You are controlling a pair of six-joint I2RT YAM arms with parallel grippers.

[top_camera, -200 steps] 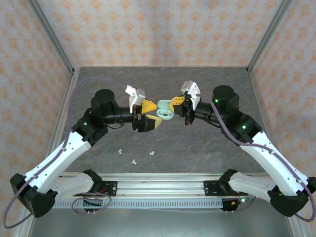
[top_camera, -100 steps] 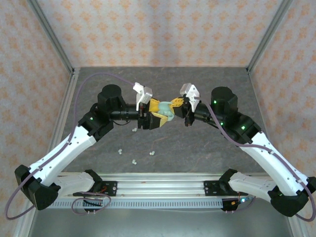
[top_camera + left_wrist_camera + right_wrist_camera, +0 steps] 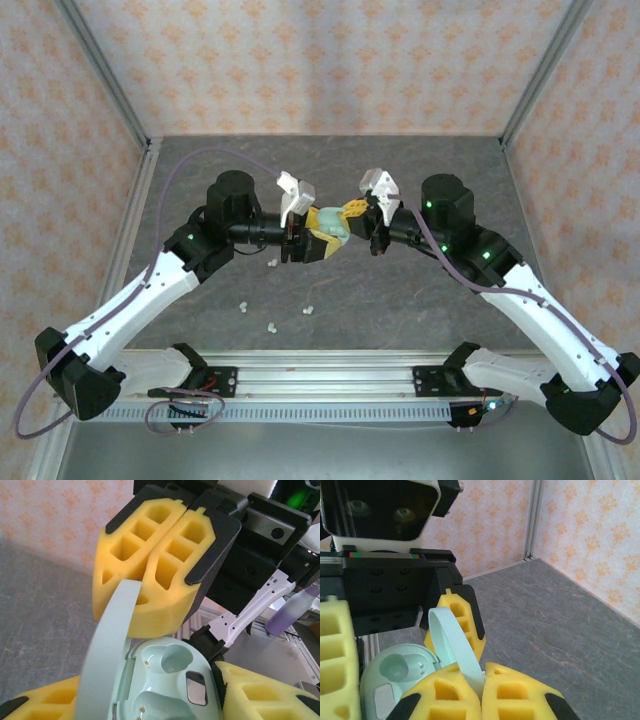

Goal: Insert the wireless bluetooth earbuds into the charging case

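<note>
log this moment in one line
right claw: shut on lid | left claw: around case, grip unclear | sockets: empty | earbuds: four on table

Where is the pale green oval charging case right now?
In the top view, the pale green oval charging case sits mid-table, lid open, between the left end effector and the right end effector.

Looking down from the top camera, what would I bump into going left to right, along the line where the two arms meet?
Left arm → left gripper → case → right gripper → right arm.
</note>
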